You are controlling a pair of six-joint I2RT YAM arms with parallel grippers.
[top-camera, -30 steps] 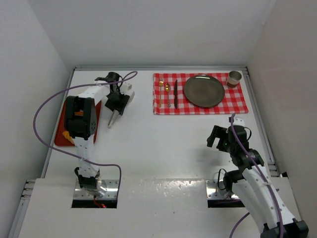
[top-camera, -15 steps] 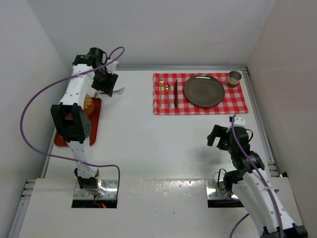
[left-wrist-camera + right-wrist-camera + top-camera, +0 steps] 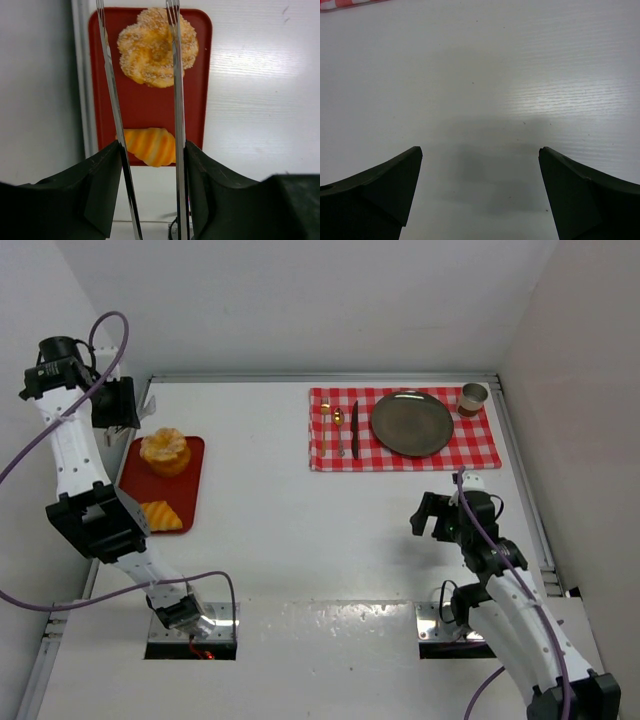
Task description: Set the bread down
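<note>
the red tray point(image 3: 188, 490) lies along the left edge of the table point(image 3: 300, 530), and both pieces of bread sit on it. the round, sugared bun point(image 3: 157, 47) is on the tray's far half and the striped croissant point(image 3: 150, 146) on its near half, with bare red between them. neither is lifted.

the left gripper point(image 3: 152, 147) hangs high above the tray's far-left corner. its fingers point(image 3: 90, 200) clasp a pair of metal tongs point(image 3: 111, 90), one finger outside each arm, and the toothed tips stand apart with nothing between them. in the wrist view the tips line up on either side of the bun, so the bun looks like the first piece to be taken. holding tongs rather than pinching directly probably spares the soft crust and gives longer reach. from this height a descent is needed before any squeeze.

well to the right of the tray, at the table's far side, a dark plate point(image 3: 412, 423) rests bare on a checked cloth point(image 3: 480, 452) beside cutlery and a cup. it is laid like a place setting, so it is the likely home for the bread.

further right of the tray again, and nearer the arm bases, the right gripper point(image 3: 480, 150) hovers over bare table. its fingers are spread wide and hold nothing. it seems parked out of the path between tray and plate.
</note>
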